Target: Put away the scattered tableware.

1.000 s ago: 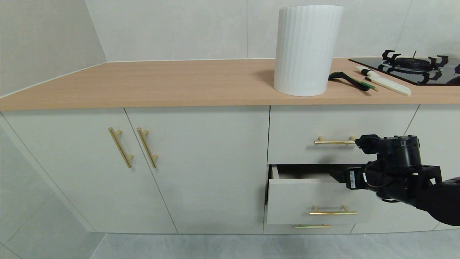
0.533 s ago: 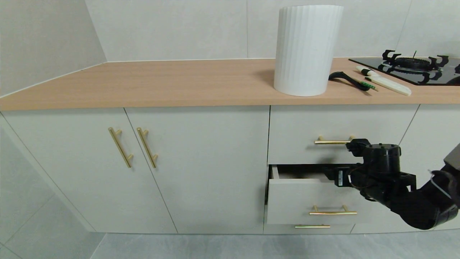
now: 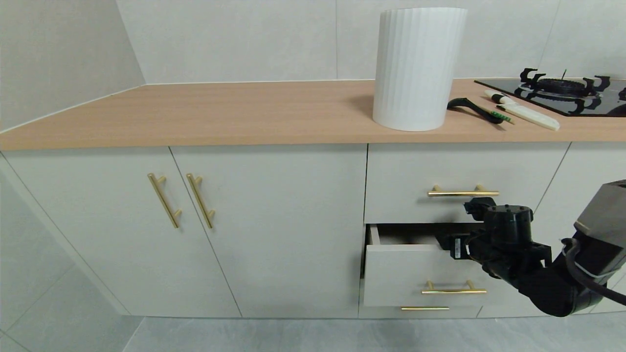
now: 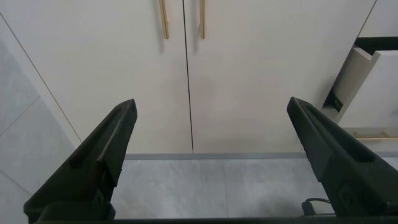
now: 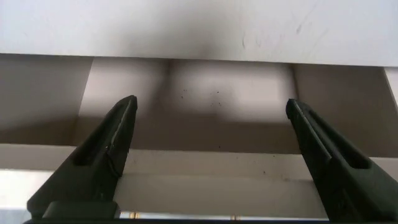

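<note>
Kitchen fittings around the wooden countertop (image 3: 220,112)
A tall white ribbed cylinder (image 3: 415,68) stands upright on the countertop, a black gas hob (image 3: 562,90) is set into its right end, grey wall tiles (image 3: 234,39) rise behind it, and pale double cabinet doors (image 3: 122,234) with gold bar handles (image 3: 164,200) sit under its left part, above a grey floor (image 3: 244,337).

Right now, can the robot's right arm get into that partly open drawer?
Probably yes. The right gripper sits open at the mouth of the drawer, and nothing stands between them. The drawer is only partly pulled out, though, so the gap may be tight.
</note>
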You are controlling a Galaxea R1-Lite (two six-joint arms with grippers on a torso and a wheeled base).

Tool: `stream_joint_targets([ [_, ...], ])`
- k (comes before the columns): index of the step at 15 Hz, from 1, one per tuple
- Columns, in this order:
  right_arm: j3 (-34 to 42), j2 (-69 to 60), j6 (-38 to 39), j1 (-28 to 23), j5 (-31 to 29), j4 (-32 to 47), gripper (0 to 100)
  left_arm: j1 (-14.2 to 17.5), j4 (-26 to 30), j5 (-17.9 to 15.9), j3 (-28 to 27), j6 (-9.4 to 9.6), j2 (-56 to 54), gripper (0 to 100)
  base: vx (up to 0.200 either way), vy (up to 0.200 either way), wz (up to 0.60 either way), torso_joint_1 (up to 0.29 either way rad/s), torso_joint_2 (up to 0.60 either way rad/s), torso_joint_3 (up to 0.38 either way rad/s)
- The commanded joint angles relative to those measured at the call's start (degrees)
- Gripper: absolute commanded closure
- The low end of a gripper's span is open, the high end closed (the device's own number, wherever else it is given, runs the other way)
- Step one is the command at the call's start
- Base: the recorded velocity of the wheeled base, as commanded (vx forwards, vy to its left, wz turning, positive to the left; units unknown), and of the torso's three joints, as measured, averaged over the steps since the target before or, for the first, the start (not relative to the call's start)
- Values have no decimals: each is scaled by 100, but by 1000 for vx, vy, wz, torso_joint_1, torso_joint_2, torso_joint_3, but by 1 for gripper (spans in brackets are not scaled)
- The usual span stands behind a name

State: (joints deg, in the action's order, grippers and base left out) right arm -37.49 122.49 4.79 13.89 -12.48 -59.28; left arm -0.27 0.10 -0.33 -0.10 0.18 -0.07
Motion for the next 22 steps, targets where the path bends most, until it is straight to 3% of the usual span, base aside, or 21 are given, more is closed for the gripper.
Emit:
stream_joint_targets([
  [1,48,-41,-4,0,0,40,0,0,-1,-2,1,-1,7,0,0,0,0,0,0,0],
  [10,75,-1008,-4,0,158,1630,0,0,-1,-2,1,-1,7,0,0,0,0,0,0,0],
  [18,-92,-1913,-163,106,862,3995,0,0,-1,-2,1,-1,7,0,0,0,0,0,0,0],
  [22,-83,-1913,-505,114,862,4443,0,0,-1,-2,1,-1,7,0,0,0,0,0,0,0],
])
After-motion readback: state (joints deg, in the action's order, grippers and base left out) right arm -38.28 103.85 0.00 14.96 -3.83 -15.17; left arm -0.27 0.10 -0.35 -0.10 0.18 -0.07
